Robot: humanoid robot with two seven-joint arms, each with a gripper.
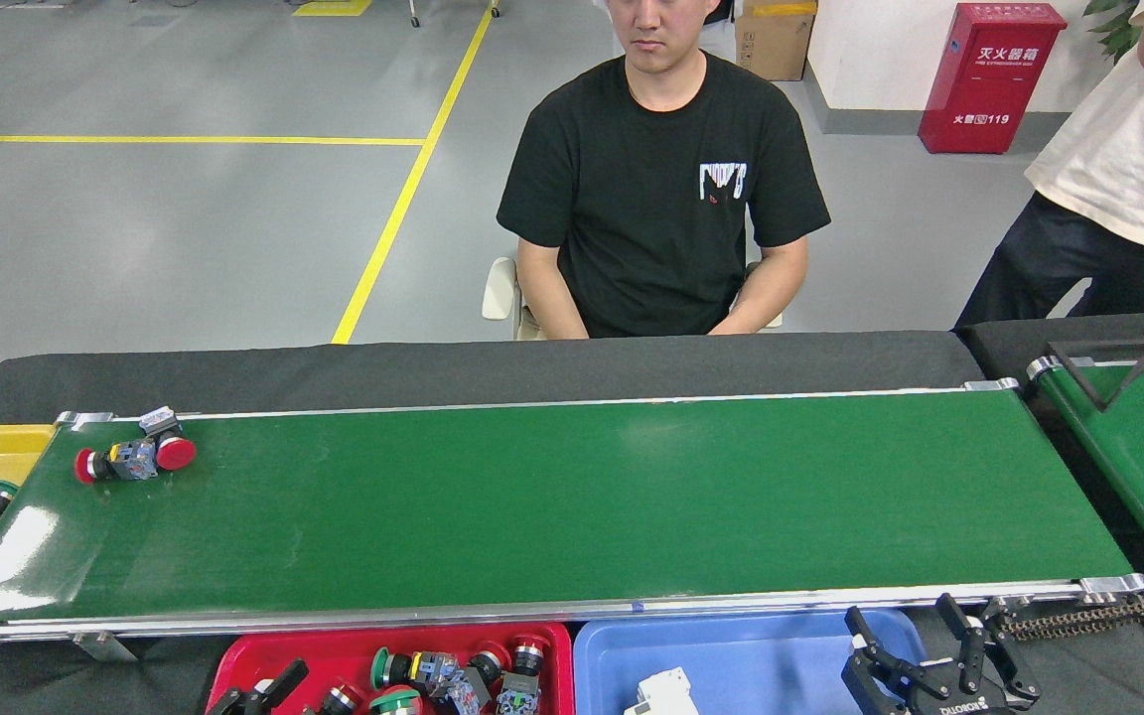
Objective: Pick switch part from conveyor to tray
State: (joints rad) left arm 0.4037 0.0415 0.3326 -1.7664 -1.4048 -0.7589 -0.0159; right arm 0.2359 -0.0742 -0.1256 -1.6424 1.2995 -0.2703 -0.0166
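At the bottom edge the left gripper (256, 692) hung spread over the red tray (234, 667) of switch parts (433, 673), the right gripper (934, 650) splayed at lower right, and two red-capped switch parts (133, 457) lay on the conveyor (572, 497) at its far-left end.
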